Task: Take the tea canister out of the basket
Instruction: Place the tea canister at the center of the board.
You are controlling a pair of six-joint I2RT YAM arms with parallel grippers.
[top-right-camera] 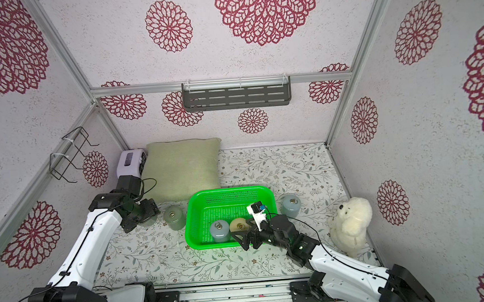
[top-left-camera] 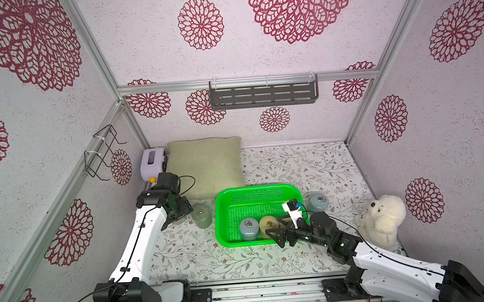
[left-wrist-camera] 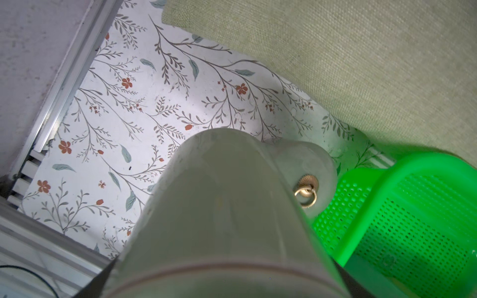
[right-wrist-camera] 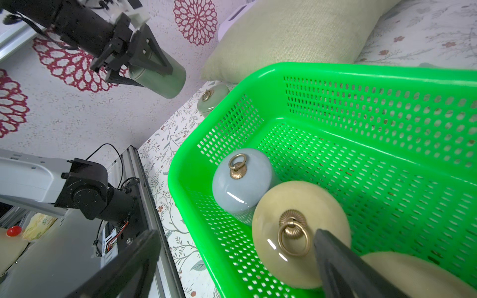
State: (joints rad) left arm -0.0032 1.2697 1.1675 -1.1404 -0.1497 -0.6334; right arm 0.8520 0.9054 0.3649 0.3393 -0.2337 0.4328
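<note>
The green basket stands mid-table and holds a blue-grey tea canister and two cream ones. My right gripper is open at the basket's near right corner. In the right wrist view one finger is over a cream canister's lid and the other is outside the basket wall. My left gripper is shut on a grey-green canister, held in the air left of the basket. Two more canisters stand on the table: a grey-green one and a blue-grey one.
A green pillow lies behind the basket, with a white device to its left. A white plush toy sits by the right wall. A grey shelf and a wire rack hang on the walls.
</note>
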